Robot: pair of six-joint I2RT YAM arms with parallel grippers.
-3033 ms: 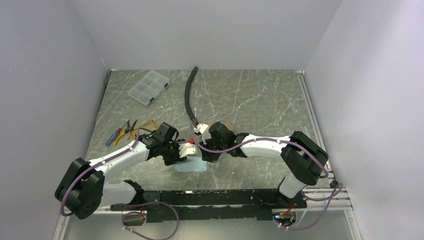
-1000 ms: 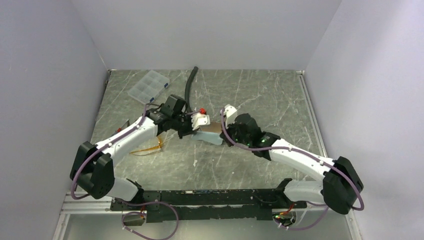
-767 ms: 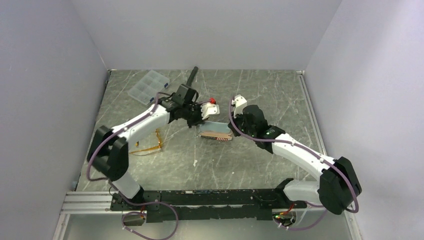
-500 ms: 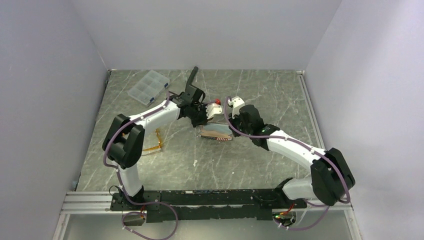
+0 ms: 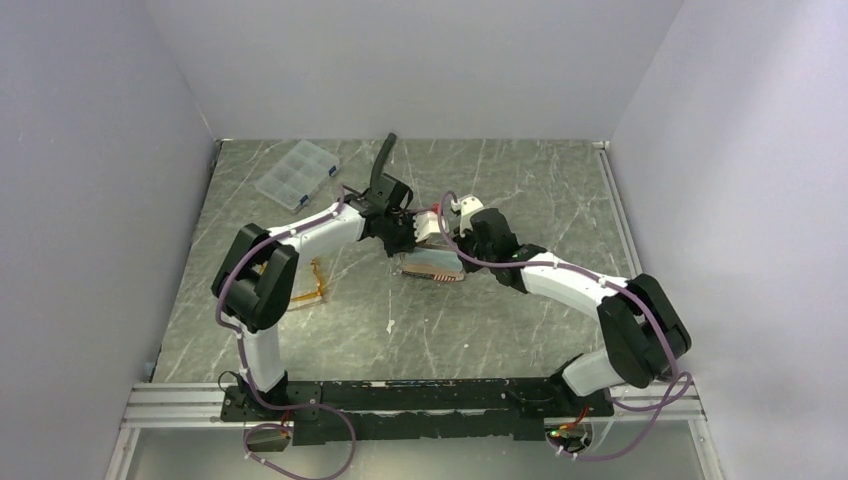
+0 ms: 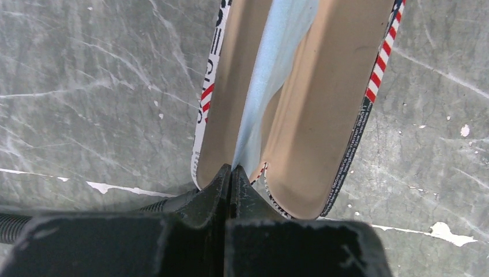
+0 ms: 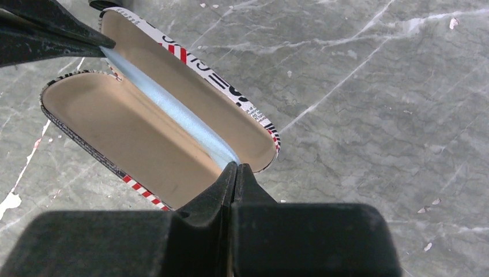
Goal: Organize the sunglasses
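Observation:
The sunglasses (image 5: 304, 289), amber with thin arms, lie on the table beneath the left arm, with no gripper touching them. An open glasses case (image 5: 430, 268) with a tan lining (image 6: 323, 104) lies in the middle of the table. A light-blue cloth (image 6: 277, 52) hangs stretched lengthwise over the case (image 7: 115, 133). My left gripper (image 6: 232, 168) is shut on one end of it. My right gripper (image 7: 236, 165) is shut on the other end of the cloth (image 7: 167, 107). In the top view the left gripper (image 5: 415, 232) and the right gripper (image 5: 447, 232) stand close together above the case.
A clear compartment box (image 5: 296, 173) sits at the back left. A black hose (image 5: 381, 165) lies behind the left wrist. Grey walls close in the table on three sides.
Both arms swung from the front of the table toward the back middle with the cloth between them. More of the case came into view, and the grippers moved over it, still close together.

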